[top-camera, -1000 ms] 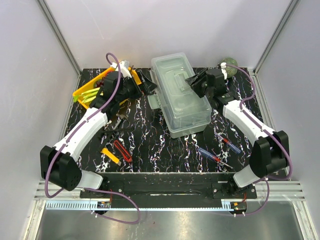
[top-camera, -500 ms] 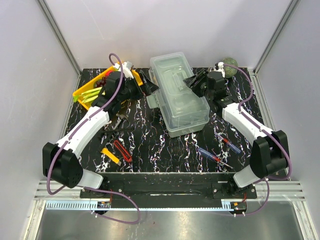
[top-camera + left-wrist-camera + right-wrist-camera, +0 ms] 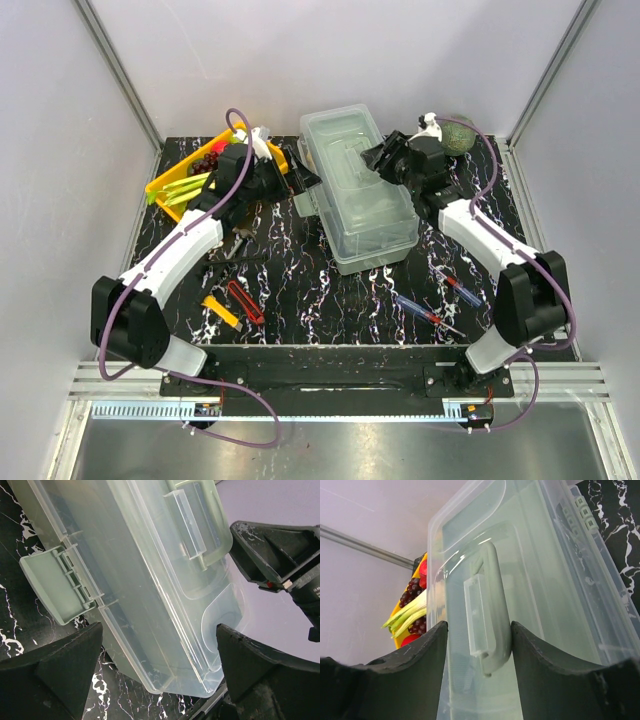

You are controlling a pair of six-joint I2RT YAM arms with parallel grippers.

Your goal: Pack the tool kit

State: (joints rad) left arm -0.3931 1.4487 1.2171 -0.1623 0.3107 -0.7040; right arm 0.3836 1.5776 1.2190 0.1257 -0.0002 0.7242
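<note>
The left gripper (image 3: 157, 630) hangs with jaws spread beside the toolbox (image 3: 365, 215) latch (image 3: 55, 587). The right gripper (image 3: 479, 625), jaws likewise spread, frames the lid handle (image 3: 487, 610).

We see the toolbox (image 3: 358, 195) at mid-table (image 3: 300, 270), towards the back, its long side running front to back and its lid on. The handle (image 3: 487, 610) lies along the lid's top, and a latch (image 3: 55, 592) hangs off the box's left side. The tray (image 3: 160, 192) sits at the back left corner with produce in it. A ball (image 3: 458, 132) lies at the back right corner. Two cutters (image 3: 243, 300) lie side by side at the front left. Two screwdrivers (image 3: 460, 290) lie front right of the box. The left gripper (image 3: 298, 168) is just left of the box, between it and the tray. The right gripper (image 3: 380, 158) is over the lid, with a finger on each side of the handle.
</note>
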